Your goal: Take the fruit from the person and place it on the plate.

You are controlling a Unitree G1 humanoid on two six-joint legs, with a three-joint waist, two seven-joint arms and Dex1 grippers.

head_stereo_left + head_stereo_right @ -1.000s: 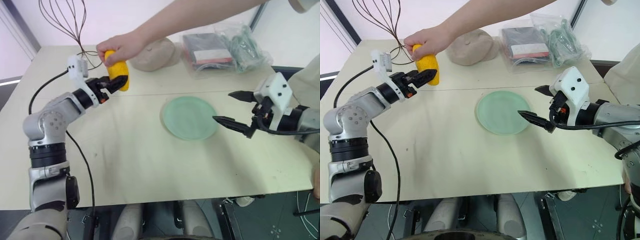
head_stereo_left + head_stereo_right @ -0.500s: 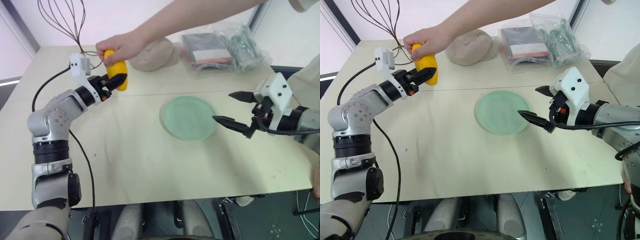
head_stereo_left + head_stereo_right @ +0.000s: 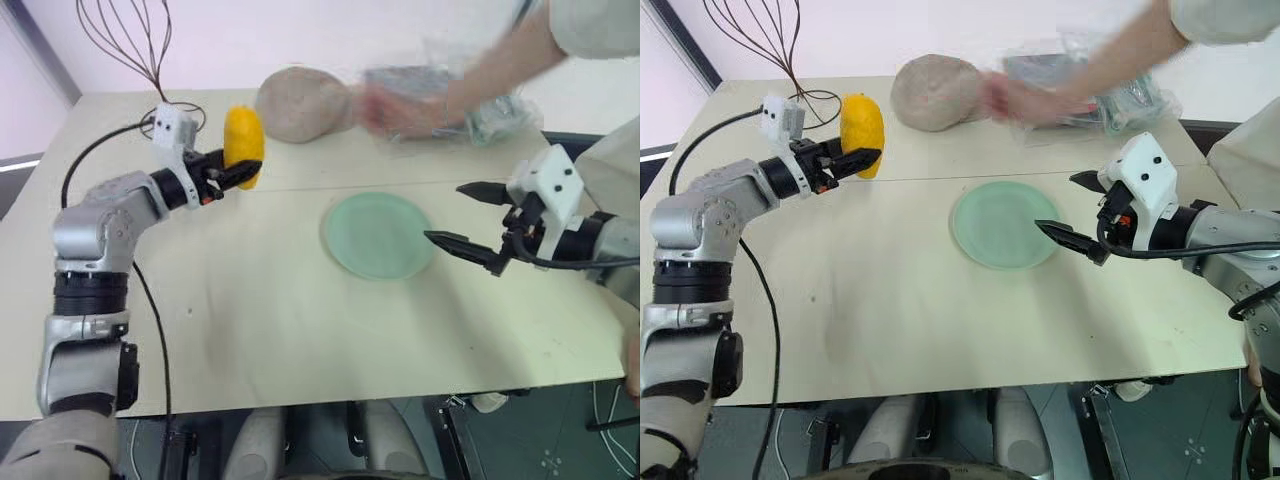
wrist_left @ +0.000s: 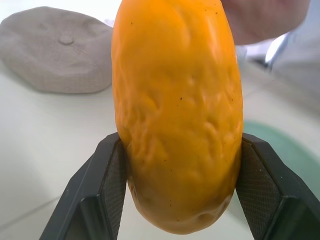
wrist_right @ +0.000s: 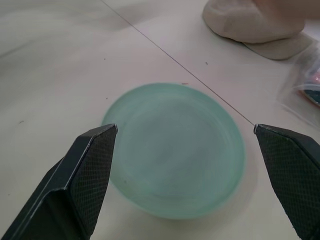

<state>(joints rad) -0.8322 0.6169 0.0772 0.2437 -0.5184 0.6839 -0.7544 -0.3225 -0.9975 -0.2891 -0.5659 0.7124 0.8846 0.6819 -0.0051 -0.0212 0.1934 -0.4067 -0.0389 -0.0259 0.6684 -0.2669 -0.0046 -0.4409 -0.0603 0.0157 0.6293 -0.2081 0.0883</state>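
The right tool [image 3: 462,213] hangs spread wide and empty just beside the plate [image 3: 378,236], which lies bare on the table [image 3: 280,320], apparently left free for the delivery. Farther off, the left tool [image 3: 240,173] is clenched on the lower end of the fruit [image 3: 243,143], holding it upright above the table, well apart from the plate. Beyond, the person's hand [image 3: 385,108] is clear of the fruit, over the packets near the beige cap [image 3: 300,103], so the tool carries it alone.
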